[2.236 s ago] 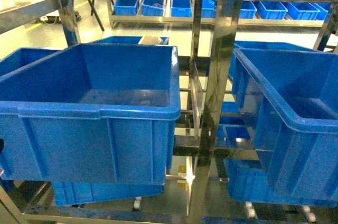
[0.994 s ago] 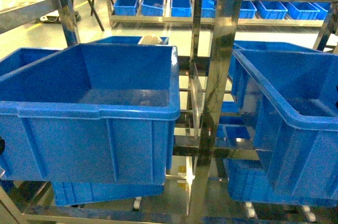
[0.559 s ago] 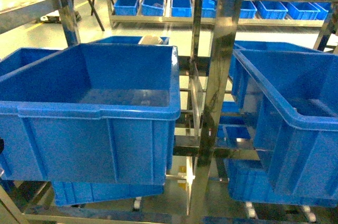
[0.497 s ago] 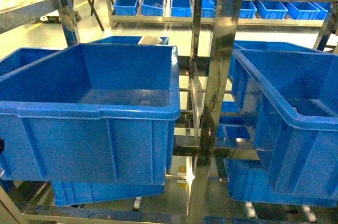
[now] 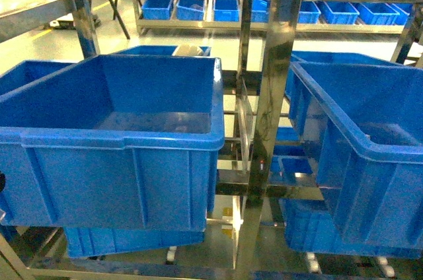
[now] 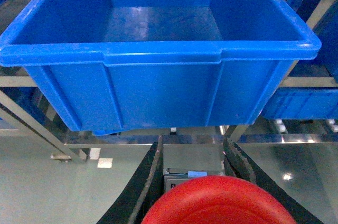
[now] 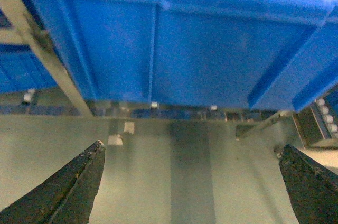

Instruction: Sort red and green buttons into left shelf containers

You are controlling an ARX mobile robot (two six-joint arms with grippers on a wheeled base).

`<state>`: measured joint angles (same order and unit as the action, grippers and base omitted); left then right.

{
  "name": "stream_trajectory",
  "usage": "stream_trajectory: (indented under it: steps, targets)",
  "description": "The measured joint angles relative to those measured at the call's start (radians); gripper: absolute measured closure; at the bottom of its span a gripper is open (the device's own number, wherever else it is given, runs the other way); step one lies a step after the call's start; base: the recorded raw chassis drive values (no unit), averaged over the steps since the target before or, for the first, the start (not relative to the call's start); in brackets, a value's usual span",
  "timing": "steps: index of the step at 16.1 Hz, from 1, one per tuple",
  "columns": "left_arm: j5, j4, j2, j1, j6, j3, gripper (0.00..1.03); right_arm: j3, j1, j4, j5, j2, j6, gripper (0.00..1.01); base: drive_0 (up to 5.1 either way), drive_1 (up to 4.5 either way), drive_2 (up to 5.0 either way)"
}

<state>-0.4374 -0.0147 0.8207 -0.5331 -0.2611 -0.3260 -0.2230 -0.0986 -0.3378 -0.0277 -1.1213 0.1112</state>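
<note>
We find the left gripper (image 6: 193, 182) pinching the red button (image 6: 219, 203), whose red cap fills the bottom of the left wrist view between the two dark fingers. It is held low, in front of and below the rim of the large blue bin (image 6: 158, 52) on the left shelf, not yet over the opening. We judge this a carry position ahead of a lift and drop into that bin. The bin sits on the steel shelf frame (image 5: 277, 82) with its open top facing up, and as much of its floor as shows looks bare.

The right gripper (image 7: 193, 182) is spread wide and holds nothing; its two dark fingertips (image 7: 74, 187) stand at the far edges of the right wrist view, facing the ribbed side wall of another blue bin (image 7: 211, 55) above the floor.

The green button just shows over the rim inside the right bin. Neither arm shows in the head view. Only the red button's cap and a sliver of dark base are visible; the collar is hidden. A pale object (image 5: 190, 49) behind the left bin is possibly a box; we cannot tell.
</note>
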Motion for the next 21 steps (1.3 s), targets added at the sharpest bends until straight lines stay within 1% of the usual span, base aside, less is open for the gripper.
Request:
stream_trajectory:
  steps: [1,2,3,4,5,6,8,10,16,18,19,21]
  targets:
    - [0.000,0.000,0.000,0.000,0.000,0.000,0.74,0.086,0.040,0.046,-0.032,0.096,-0.010,0.03,0.0,0.00,0.0]
    - [-0.001,0.000,0.000,0.000,0.000,0.000,0.74,0.145,0.080,0.092,-0.066,0.161,-0.018,0.03,0.0,0.00,0.0]
    - [0.024,0.018,0.047,0.040,0.000,-0.026,0.74,0.141,0.079,0.084,-0.076,0.161,-0.029,0.03,0.0,0.00,0.0]
    - [0.124,0.127,0.222,0.164,0.038,-0.140,0.74,0.141,0.079,0.084,-0.076,0.161,-0.032,0.03,0.0,0.00,0.0]
    - [0.190,0.165,0.399,0.241,0.080,-0.225,0.74,0.141,0.079,0.084,-0.076,0.161,-0.032,0.03,0.0,0.00,0.0]
    - [0.207,0.163,0.455,0.261,0.093,-0.262,0.74,0.141,0.079,0.084,-0.076,0.161,-0.032,0.03,0.0,0.00,0.0]
    - [0.216,0.163,0.498,0.278,0.098,-0.295,0.74,0.141,0.079,0.084,-0.076,0.161,-0.032,0.03,0.0,0.00,0.0]
    - [0.216,0.174,0.546,0.294,0.112,-0.332,0.74,0.141,0.079,0.084,-0.076,0.161,-0.032,0.03,0.0,0.00,0.0]
    - [0.232,0.147,0.627,0.320,0.118,-0.420,0.74,0.141,0.079,0.084,-0.076,0.161,-0.032,0.03,0.0,0.00,0.0]
    - [0.235,0.120,0.694,0.331,0.149,-0.499,0.74,0.141,0.079,0.084,-0.076,0.161,-0.032,0.03,0.0,0.00,0.0]
    - [0.238,0.093,0.746,0.332,0.174,-0.565,0.74,0.141,0.079,0.084,-0.076,0.161,-0.032,0.03,0.0,0.00,0.0]
    - [0.275,0.021,0.849,0.335,0.212,-0.694,0.74,0.141,0.079,0.084,-0.076,0.161,-0.032,0.03,0.0,0.00,0.0]
